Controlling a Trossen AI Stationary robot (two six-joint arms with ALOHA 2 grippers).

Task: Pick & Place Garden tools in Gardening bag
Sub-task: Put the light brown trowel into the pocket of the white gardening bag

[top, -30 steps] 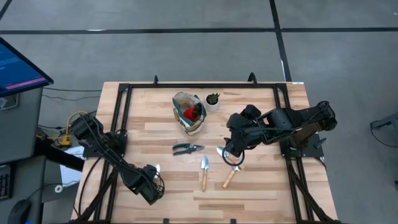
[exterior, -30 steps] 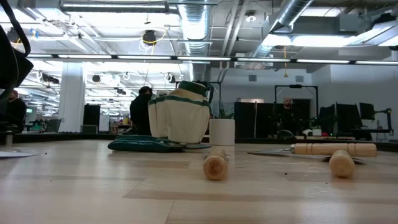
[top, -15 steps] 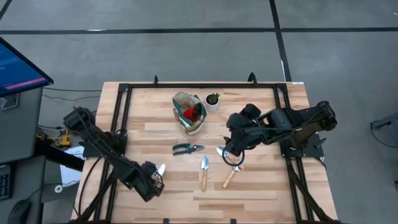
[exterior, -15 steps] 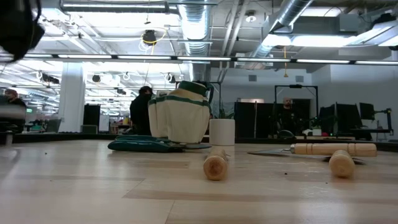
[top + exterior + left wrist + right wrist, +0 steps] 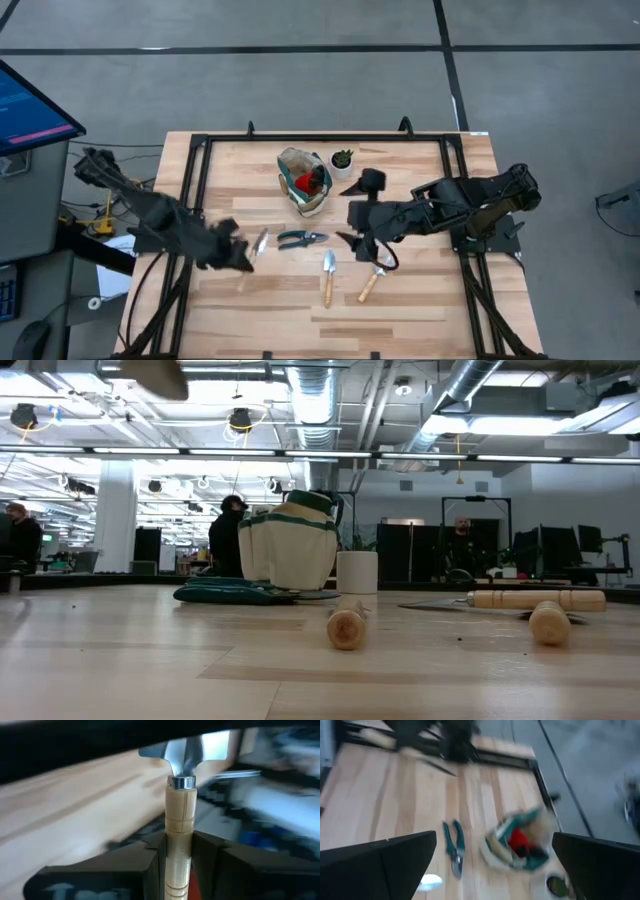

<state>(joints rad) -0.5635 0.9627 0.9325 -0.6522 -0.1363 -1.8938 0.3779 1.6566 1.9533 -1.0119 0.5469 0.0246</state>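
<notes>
While left gripper [image 5: 243, 257] clamps one trowel [image 5: 259, 244], right gripper [image 5: 352, 212] wide, three tools [image 5: 328, 276] lying, one shears [image 5: 301, 239], one bag [image 5: 306, 181].

I count four wooden-handled tools: one in my left gripper [image 5: 243, 257], three lying below the one pair of shears [image 5: 301, 239]. One gardening bag [image 5: 305, 180], one red item [image 5: 304, 183] inside, one white pot [image 5: 342, 161] beside it.

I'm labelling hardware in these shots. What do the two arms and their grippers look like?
Both arms are dark, near-black jointed links with dark cables looped along them. The left gripper and right gripper are black too. Up close, the left fingers are broad, flat, matte black blocks; the right fingers are wide, dark, angular plates. No markings are legible.
</notes>
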